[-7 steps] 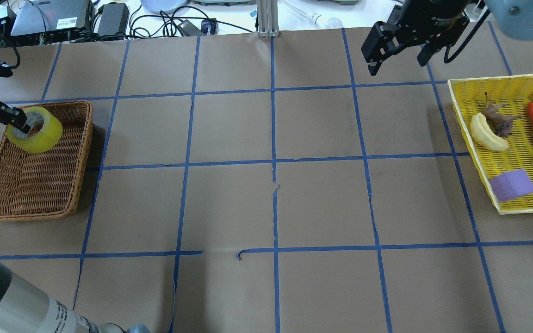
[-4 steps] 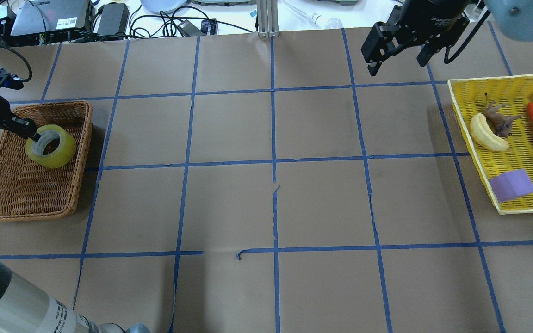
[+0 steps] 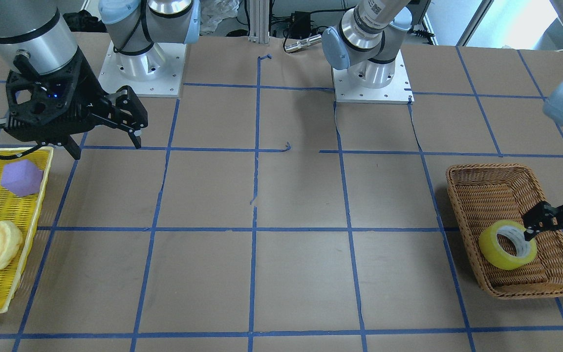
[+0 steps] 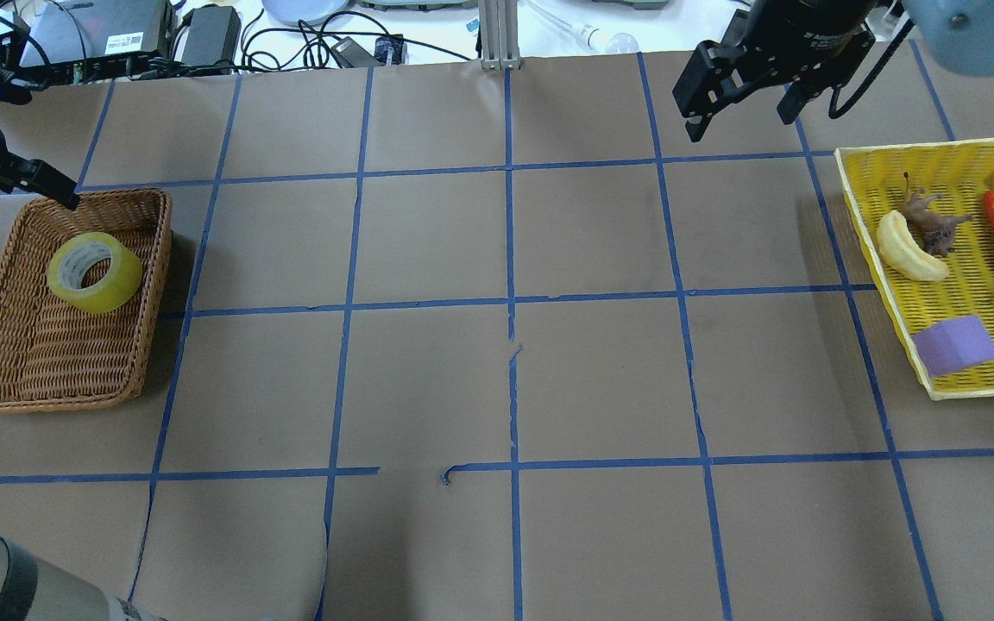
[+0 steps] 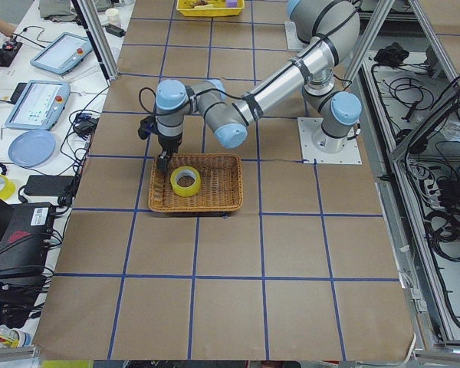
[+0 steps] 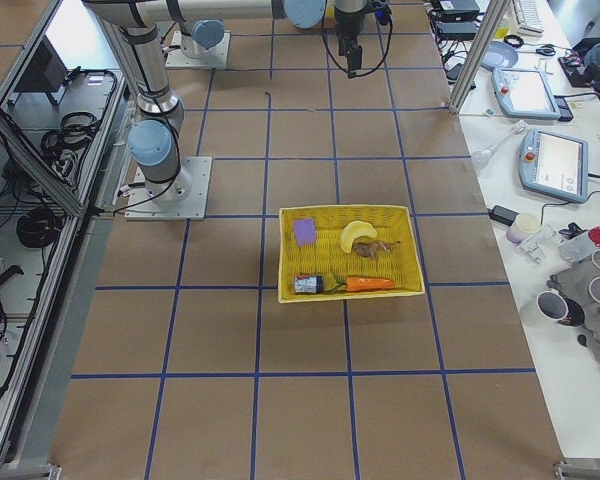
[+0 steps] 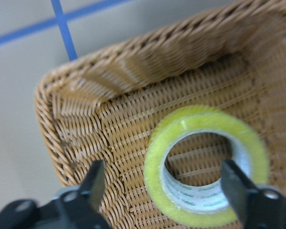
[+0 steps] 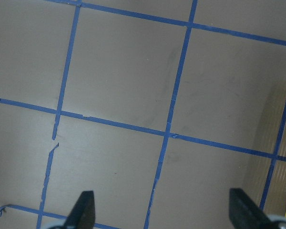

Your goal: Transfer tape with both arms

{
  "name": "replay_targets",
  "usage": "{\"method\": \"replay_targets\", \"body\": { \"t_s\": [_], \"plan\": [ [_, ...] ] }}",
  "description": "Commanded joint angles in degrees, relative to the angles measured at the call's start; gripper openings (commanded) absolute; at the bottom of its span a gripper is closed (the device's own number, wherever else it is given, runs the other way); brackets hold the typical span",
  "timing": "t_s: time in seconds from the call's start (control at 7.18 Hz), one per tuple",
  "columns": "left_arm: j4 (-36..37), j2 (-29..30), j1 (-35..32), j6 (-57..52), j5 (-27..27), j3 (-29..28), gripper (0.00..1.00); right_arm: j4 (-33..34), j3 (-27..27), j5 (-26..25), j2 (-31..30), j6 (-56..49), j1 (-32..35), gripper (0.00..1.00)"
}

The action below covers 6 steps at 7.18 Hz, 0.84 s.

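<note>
Judging the step as retreat: tape [image 4: 93, 272] lies in the basket [image 4: 40, 354], gripped by nothing. Left gripper [image 7: 162, 171] hangs over it, jaws wide, empty (right gripper [image 4: 740, 121] likewise, well apart). Rise straight up so the fingers [image 7: 96, 179] miss tape and basket.

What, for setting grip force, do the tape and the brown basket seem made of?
Tape: glossy, translucent yellow film, probably plastic, wound into a thick ring. Its core: whitish with faint print inside, perhaps cardboard or plastic; the look leaves it open. Basket: matte brown wicker or rattan, judging by the woven strands and braided rim.
</note>
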State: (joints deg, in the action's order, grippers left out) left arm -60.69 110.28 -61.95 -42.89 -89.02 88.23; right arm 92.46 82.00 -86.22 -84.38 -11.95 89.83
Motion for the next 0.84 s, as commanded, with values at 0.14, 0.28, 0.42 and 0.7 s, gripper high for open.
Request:
{"method": "replay_targets", "body": {
  "t_s": [0.14, 0.28, 0.42, 0.7],
  "plan": [
    [-17.5, -9.5, -17.7, 28.6, -1.5, -2.6, 1.00, 0.0, 0.0, 0.0, 0.0, 0.0, 0.0, 1.00],
    [-18.7, -11.4, -22.8, 39.3, -2.0, -1.7, 1.00, 0.0, 0.0, 0.0, 0.0, 0.0, 0.0, 1.00],
    [-21.1, -13.1, -26.4, 46.2, -3.3, -1.6, 1.00, 0.0, 0.0, 0.0, 0.0, 0.0, 0.0, 1.00],
    [-22.5, -15.2, -29.5, 51.1, -3.4, -0.9, 1.00, 0.0, 0.0, 0.0, 0.0, 0.0, 0.0, 1.00]
  ]
}}
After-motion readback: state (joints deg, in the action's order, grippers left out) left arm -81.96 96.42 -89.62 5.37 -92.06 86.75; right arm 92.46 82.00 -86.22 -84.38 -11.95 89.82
